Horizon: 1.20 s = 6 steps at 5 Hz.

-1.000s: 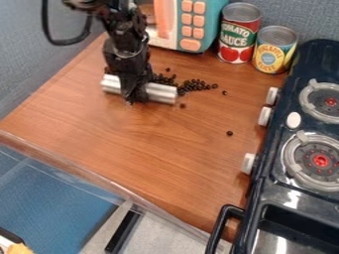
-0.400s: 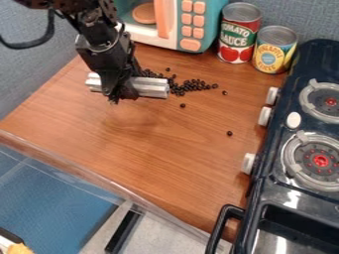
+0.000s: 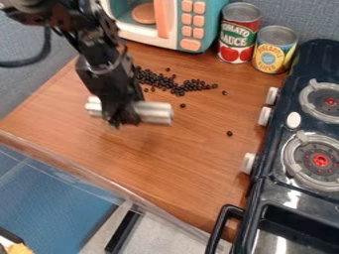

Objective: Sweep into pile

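- The black robot arm point(image 3: 102, 57) comes in from the upper left, and its gripper point(image 3: 122, 118) hangs over the left part of the wooden desk point(image 3: 165, 156).
- The gripper is clamped on a silver bar point(image 3: 155, 113), gripped near its middle, with 1 end sticking out on each side. The bar lies nearly crosswise in the view, its right end slightly lower; whether it touches the desk is hard to tell.
- The dark beans point(image 3: 177, 88) form a long, uneven pile on the back part of the desk, between the arm and the cans. The pile runs sideways behind the bar, apart from its right end.
- At least 4 beans lie loose: 1 behind the pile, 1 just beyond its right tip, 1 in front of it, and 1 farther forward, toward the stove.
- A teal and white toy microwave point(image 3: 171, 27) with orange buttons stands at the back of the desk.
- To its right are 2 upright cans, a red can point(image 3: 240, 30) and, just beside it, a yellow can point(image 3: 273, 50) with blue.
- The dark toy stove point(image 3: 275, 191) is at the right, with 2 burners and white knobs facing the beans.
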Each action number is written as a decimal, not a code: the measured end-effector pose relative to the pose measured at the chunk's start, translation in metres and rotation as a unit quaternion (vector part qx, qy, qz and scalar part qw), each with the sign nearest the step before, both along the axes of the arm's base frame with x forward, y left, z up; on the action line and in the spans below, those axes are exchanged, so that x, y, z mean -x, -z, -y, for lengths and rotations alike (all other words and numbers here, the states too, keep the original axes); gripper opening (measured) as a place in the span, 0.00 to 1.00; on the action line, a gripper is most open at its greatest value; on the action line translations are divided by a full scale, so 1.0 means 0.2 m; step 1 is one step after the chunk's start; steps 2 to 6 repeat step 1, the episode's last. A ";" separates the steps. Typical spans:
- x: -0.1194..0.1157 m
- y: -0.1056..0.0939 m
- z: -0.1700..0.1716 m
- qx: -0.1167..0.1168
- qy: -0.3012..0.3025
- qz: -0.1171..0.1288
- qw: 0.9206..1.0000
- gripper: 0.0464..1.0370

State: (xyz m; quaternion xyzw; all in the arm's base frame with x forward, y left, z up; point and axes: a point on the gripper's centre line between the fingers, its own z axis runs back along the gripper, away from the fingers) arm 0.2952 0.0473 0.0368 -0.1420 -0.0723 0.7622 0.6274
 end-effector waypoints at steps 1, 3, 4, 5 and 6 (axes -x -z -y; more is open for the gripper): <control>0.04 0.03 0.07 0.000 -0.003 -0.024 1.000 0.35; 0.04 0.03 0.07 0.000 -0.003 -0.024 1.000 0.35; 0.04 0.03 0.07 0.000 -0.003 -0.024 1.000 0.35; 0.04 0.03 0.07 0.000 -0.003 -0.024 1.000 0.35; 0.04 0.03 0.07 0.000 -0.003 -0.024 1.000 0.35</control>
